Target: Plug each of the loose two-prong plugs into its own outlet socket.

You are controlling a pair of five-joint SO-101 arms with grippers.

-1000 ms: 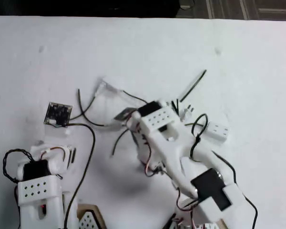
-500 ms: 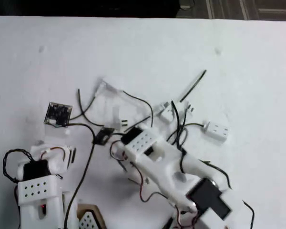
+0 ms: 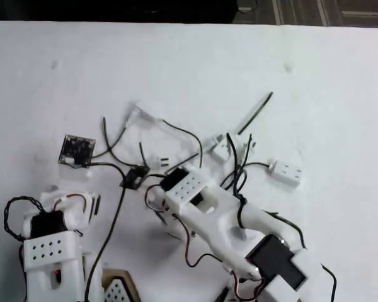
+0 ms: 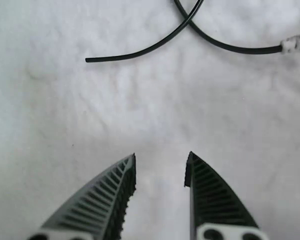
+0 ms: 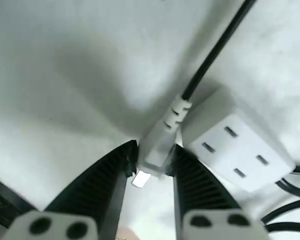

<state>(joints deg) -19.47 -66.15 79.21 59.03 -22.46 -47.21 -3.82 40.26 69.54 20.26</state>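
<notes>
Remotely, I am watching the right hand (image 5: 155, 150) pinching the white plug (image 5: 162, 136) by its smooth moulded body. Its ribbed dark fingers (image 5: 107, 185) are pressing on either side, and the black cord (image 5: 217, 50) is trailing away through a ridged strain relief. The plug is sitting just beside the outlet block (image 5: 240, 155), a glossy white rounded box with four narrow slots in its face; whether the two are touching I cannot tell.

I am weighing three risks. The slick plastic may be twisting between the pads as I push, sending the prongs wide of their slots. The light block, with nothing pinning it, may be sliding over the worktop (image 4: 65, 125) rather than accepting the plug. The stiff cord may be levering the plug sideways.

Farther off, the left hand (image 4: 160, 162) is hanging spread and empty above the soft, fuzzy white cover, with thin black cables (image 4: 155, 45) crossing beyond it. From above, loose wires (image 3: 176, 130) are looping around the right arm (image 3: 220, 217), so a snag is looking possible, dragging another socket (image 3: 286, 171) along.
</notes>
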